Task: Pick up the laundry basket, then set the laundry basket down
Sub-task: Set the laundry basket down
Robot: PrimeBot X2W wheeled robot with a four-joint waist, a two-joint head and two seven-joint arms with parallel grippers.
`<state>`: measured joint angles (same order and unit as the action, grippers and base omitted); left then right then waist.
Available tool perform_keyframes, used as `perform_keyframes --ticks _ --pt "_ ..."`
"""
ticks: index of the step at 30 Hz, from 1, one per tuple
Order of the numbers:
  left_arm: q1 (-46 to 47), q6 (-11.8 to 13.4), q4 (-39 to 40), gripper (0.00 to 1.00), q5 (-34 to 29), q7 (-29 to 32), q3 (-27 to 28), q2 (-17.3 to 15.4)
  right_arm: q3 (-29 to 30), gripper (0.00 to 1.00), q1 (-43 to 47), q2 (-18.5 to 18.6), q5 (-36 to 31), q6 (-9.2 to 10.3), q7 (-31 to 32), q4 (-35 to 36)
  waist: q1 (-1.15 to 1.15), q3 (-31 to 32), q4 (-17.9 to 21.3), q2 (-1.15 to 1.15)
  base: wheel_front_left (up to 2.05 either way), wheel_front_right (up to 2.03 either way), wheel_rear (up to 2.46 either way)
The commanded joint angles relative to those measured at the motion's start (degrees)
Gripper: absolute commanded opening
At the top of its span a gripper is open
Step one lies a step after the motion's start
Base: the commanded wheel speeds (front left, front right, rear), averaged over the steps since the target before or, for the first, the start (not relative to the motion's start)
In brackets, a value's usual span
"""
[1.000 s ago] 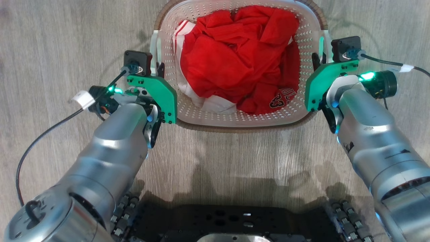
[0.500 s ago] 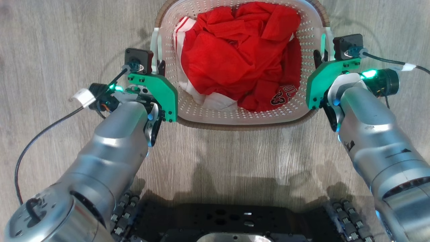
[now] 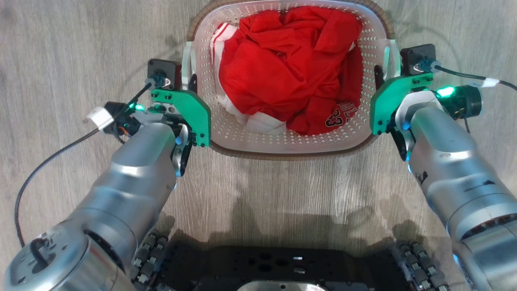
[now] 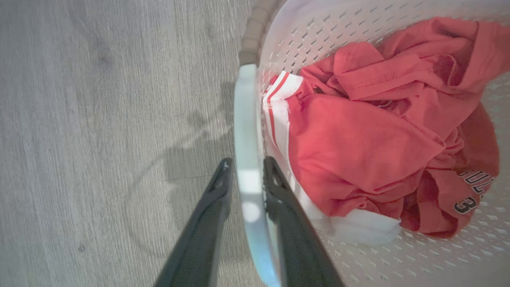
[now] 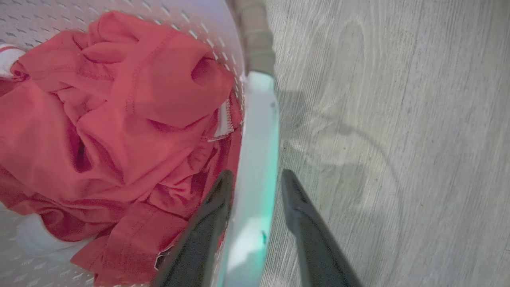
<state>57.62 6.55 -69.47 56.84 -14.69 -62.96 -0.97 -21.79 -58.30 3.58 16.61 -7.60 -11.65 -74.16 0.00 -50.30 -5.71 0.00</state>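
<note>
Two laundry basket [image 3: 282, 142] handles [image 4: 247, 119] straddled: left gripper [image 4: 245, 164] fingers [image 4: 215, 193] opening, right gripper [image 5: 257, 174] fingers [image 5: 297, 203] slightly apart.

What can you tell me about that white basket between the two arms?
The laundry basket is small, rounded-rectangular, white plastic with perforated walls, a brown rim band and a white handle on each side. It is upright over the grey wood-look floor, holding crumpled red clothes with white trim. The left gripper is opening around the left handle; the right gripper straddles the right handle, whether clamped is unclear.
</note>
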Motion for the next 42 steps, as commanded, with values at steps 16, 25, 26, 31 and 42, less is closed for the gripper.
perform_keyframes --ticks 16,25,26,31,42 --pt "-0.7 1.9 -0.1 1.0 0.3 -0.3 1.9 -1.9 -0.1 1.0 3.0 -0.7 -0.8 0.11 -1.0 0.2 0.0 4.3 0.5 0.0 0.0 0.0 0.0" --pt "-3.4 3.0 4.0 1.0 -3.2 -0.3 9.4 -3.2 1.8 1.0 3.6 -0.7 -1.0 0.11 -2.9 0.5 0.0 11.5 1.2 0.0 0.0 0.0 0.0" --pt "-4.1 3.2 4.7 1.0 -3.9 -0.3 10.4 -3.5 1.9 1.0 3.8 -0.7 -0.9 0.11 -3.0 0.8 0.0 12.4 1.3 0.0 0.0 0.0 0.0" --pt "-7.9 3.7 8.9 1.0 -8.8 -0.3 15.6 -5.6 3.5 1.0 5.6 -0.7 1.0 0.11 -3.3 5.3 0.0 17.6 2.0 0.0 0.0 0.0 0.0" --pt "-21.1 4.6 24.2 1.0 -23.4 -0.3 31.3 -8.5 6.9 1.0 15.8 -0.7 -2.7 0.11 -3.3 20.0 0.0 29.3 2.8 0.0 0.0 0.0 0.0"
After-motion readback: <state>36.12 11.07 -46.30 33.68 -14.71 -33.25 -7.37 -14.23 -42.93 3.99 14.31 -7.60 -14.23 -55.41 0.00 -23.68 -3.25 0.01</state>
